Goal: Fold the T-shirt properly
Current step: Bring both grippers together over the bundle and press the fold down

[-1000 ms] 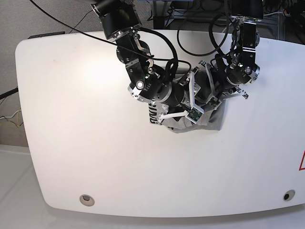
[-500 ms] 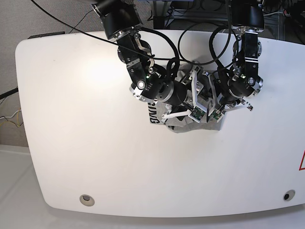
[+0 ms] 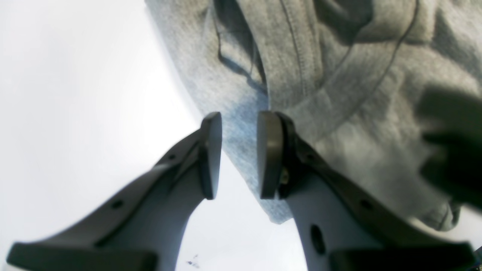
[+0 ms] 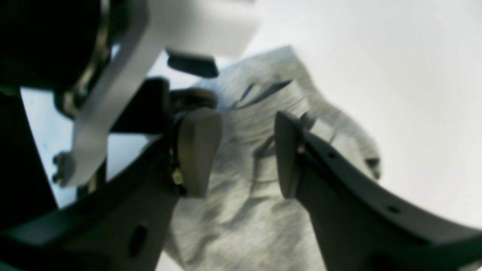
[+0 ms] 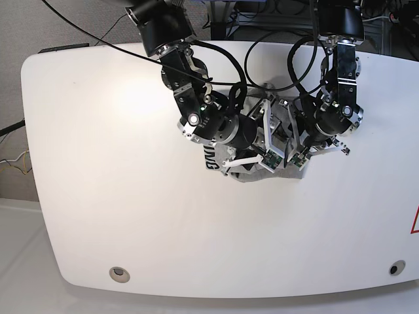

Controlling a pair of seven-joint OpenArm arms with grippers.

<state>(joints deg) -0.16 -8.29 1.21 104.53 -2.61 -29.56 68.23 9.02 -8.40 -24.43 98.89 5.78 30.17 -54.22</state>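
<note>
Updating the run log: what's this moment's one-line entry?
T-shirt: bunched on table | left end effector: open, over shirt edge | right end effector: open above shirt | fold: not done

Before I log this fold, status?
Left gripper open over the T-shirt edge. Right gripper open above it. T-shirt bunched, unfolded. Arms crowd each other.

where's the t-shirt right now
In the base view the T-shirt lies bunched at the table's middle, under both arms' claws.
</note>
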